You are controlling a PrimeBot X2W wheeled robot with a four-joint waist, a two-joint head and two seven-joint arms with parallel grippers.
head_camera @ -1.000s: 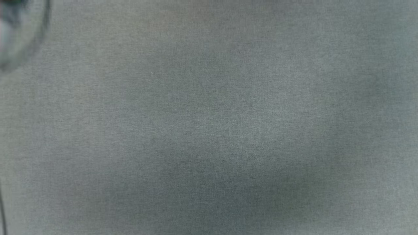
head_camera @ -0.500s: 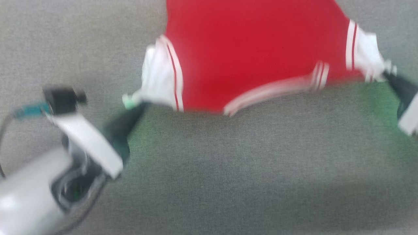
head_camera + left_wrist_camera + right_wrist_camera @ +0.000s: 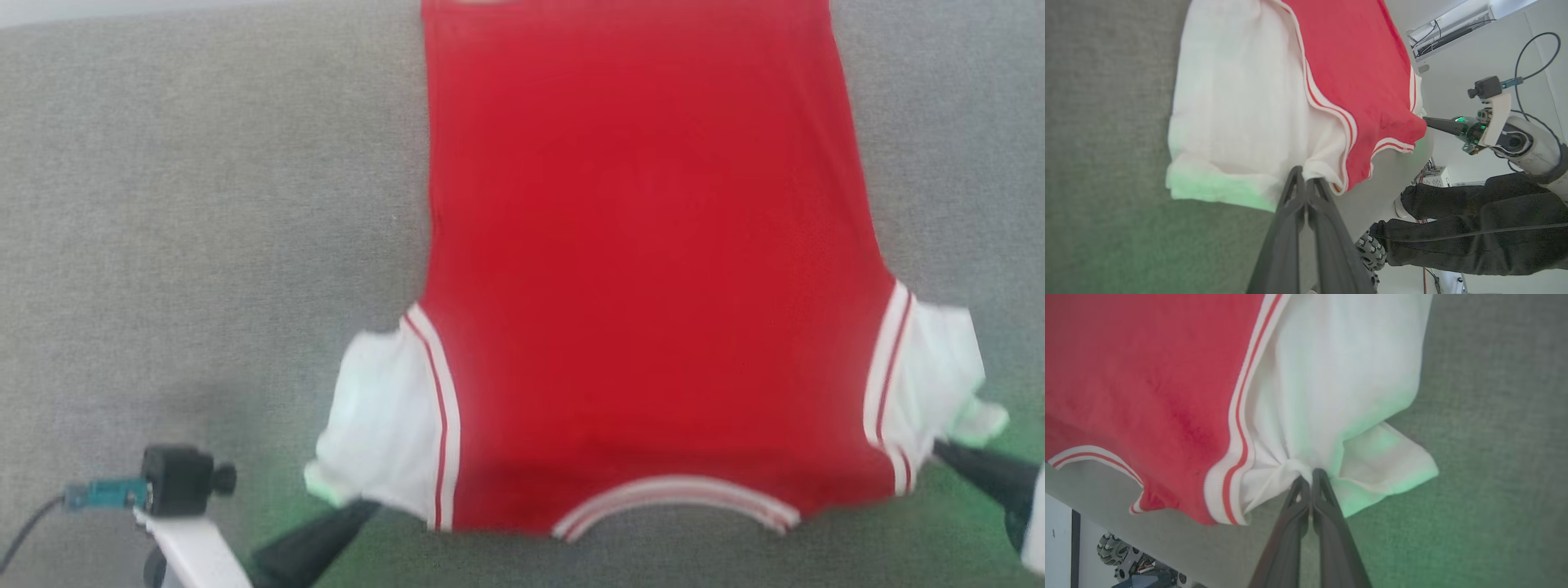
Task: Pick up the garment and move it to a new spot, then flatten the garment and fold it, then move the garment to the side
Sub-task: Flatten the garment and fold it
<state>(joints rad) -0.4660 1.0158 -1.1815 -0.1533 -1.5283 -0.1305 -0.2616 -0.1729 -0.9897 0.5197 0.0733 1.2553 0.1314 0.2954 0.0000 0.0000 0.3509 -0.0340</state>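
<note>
Both the left gripper (image 3: 1305, 180) and right gripper (image 3: 1311, 474) pinch the spread garment (image 3: 637, 245) at opposite sides.

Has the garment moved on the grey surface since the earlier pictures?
Cannot tell. The garment sits lower in view, but so do the left hand and right hand, and the far edge of the grey surface has appeared: the camera moved.
</note>
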